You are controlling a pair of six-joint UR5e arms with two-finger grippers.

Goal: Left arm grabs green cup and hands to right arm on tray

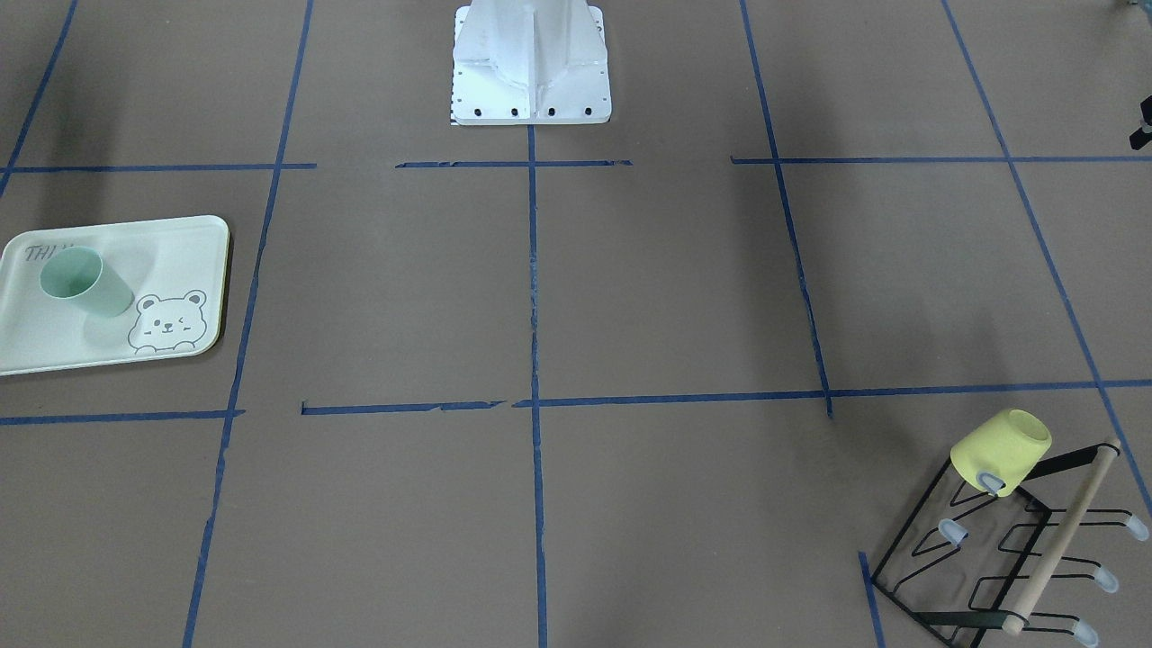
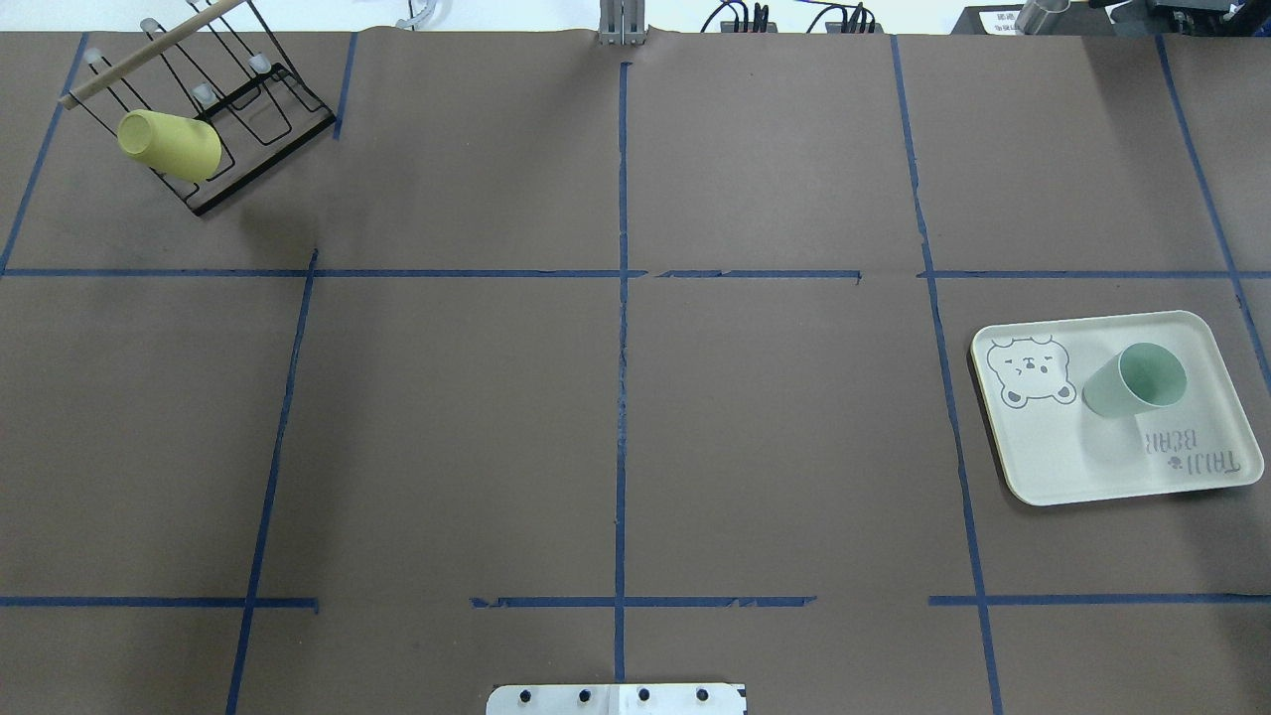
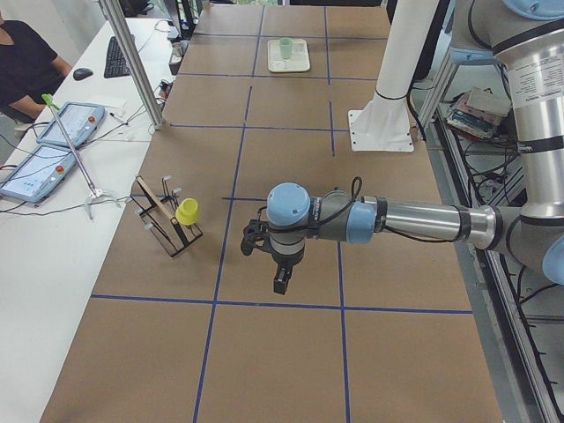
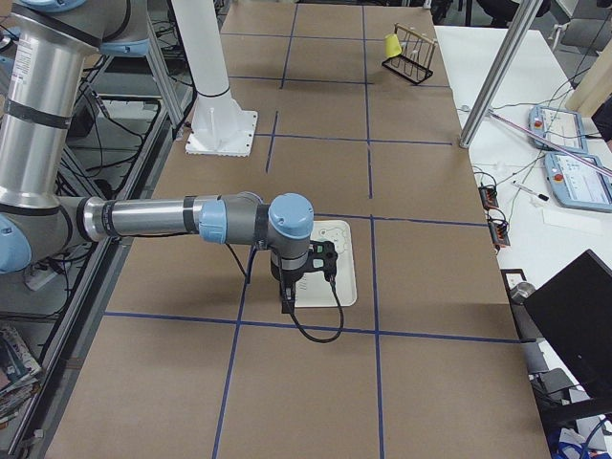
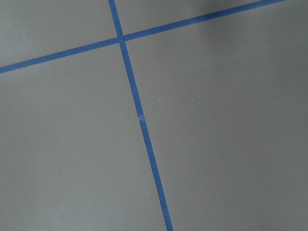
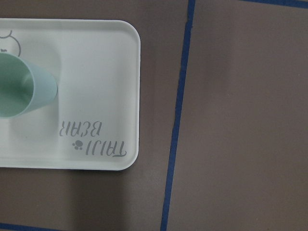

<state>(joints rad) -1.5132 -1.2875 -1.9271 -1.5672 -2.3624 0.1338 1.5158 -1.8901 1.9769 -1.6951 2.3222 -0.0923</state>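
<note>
Cup status: green cup (image 2: 1135,381) stands upright on the tray (image 2: 1072,457), near the right gripper (image 4: 285,302); left gripper (image 3: 280,284) hangs well apart over the tabletop (image 2: 447,417). Can't tell either's opening.

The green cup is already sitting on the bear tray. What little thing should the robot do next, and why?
Probably just draw the right arm away from over the tray and stop. The green cup stands upright on it, open end up, with nothing touching it, so the hand-over looks finished.
</note>
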